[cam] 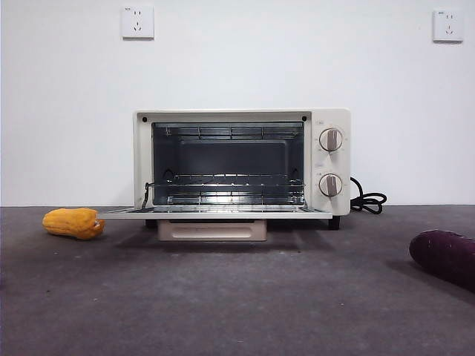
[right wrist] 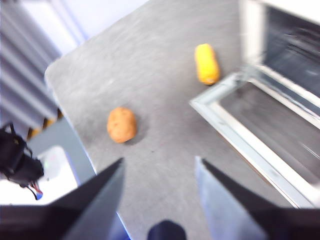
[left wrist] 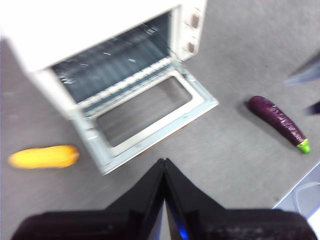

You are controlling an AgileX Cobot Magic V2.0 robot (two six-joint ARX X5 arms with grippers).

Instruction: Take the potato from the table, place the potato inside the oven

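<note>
The potato [right wrist: 121, 124], a roundish orange-brown lump, lies on the grey table [right wrist: 160, 90] near its edge; only the right wrist view shows it. My right gripper [right wrist: 160, 167] hovers above the table with its jaws open and empty, the potato a short way off. The cream-white oven [cam: 241, 167] stands at the back with its door [cam: 215, 212] folded down flat and the wire rack visible inside. My left gripper [left wrist: 164, 162] is shut on nothing, high above the table in front of the oven door [left wrist: 150, 117].
A yellow-orange ridged item [cam: 73, 222] lies left of the oven door. A dark purple oblong item [cam: 444, 256] lies at the right. The oven's black cord [cam: 367, 200] trails at its right side. A table edge runs close to the potato.
</note>
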